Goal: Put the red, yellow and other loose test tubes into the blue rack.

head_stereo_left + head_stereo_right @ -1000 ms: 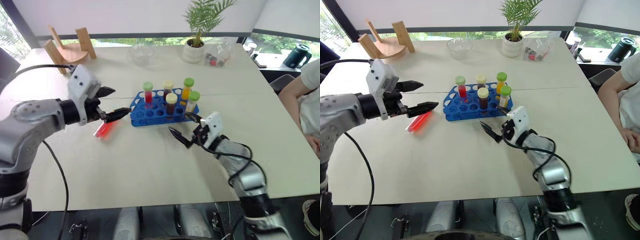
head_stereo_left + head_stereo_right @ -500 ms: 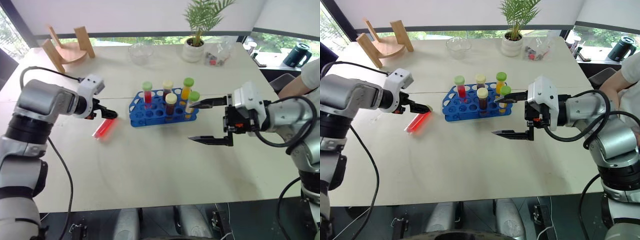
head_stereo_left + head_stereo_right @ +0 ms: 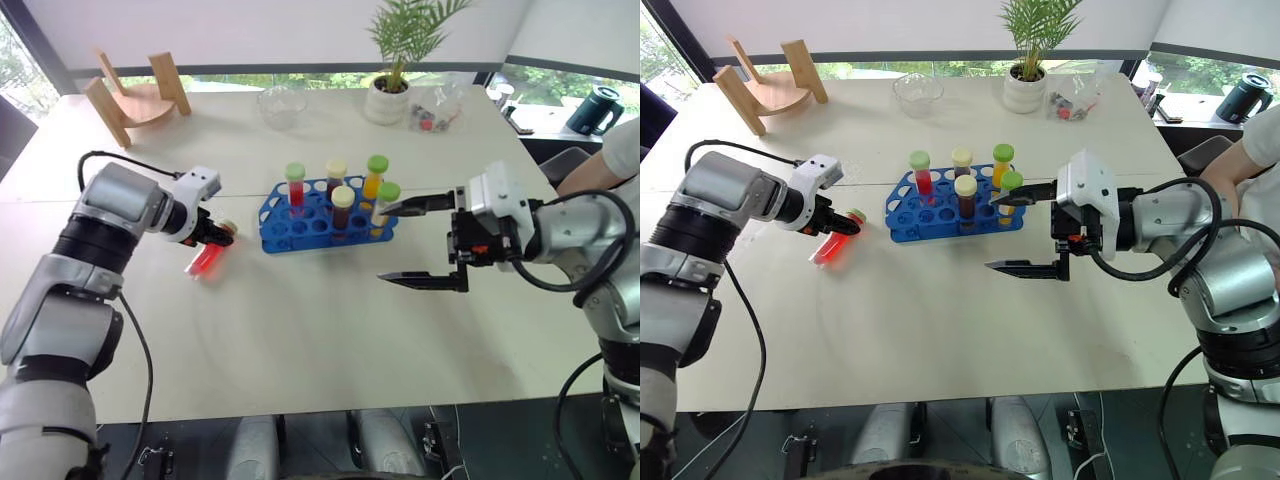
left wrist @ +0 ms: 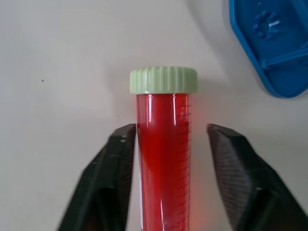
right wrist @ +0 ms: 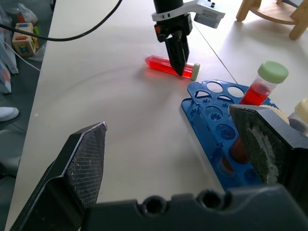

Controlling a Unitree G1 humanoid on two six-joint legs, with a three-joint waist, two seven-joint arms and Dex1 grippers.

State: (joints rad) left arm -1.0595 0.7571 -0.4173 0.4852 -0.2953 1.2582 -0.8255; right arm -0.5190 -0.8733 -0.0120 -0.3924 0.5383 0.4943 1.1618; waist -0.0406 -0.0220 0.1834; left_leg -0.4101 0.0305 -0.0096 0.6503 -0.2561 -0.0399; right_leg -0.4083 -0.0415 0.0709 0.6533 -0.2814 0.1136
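Note:
A red test tube (image 3: 205, 258) with a green cap lies on the table to the left of the blue rack (image 3: 275, 228). My left gripper (image 3: 222, 233) points down at it, and in the left wrist view its fingers (image 4: 113, 178) are closing around the tube (image 4: 163, 159) just below the cap. Several capped tubes stand upright in the rack, among them a yellow-orange one (image 3: 373, 180) and a dark one (image 3: 341, 208). To the right of the rack my right gripper (image 3: 385, 243) hovers above the table, open and empty.
At the back stand a wooden stand (image 3: 140, 95), a glass bowl (image 3: 282, 105), a potted plant (image 3: 392, 95) and a clear bag of small items (image 3: 435, 110). A person's arm (image 3: 610, 165) is at the right edge, near a dark kettle (image 3: 596, 110).
My left gripper came down from above the red tube and is closing on it near the cap. My right arm rose and swung to the right of the rack, then held still.

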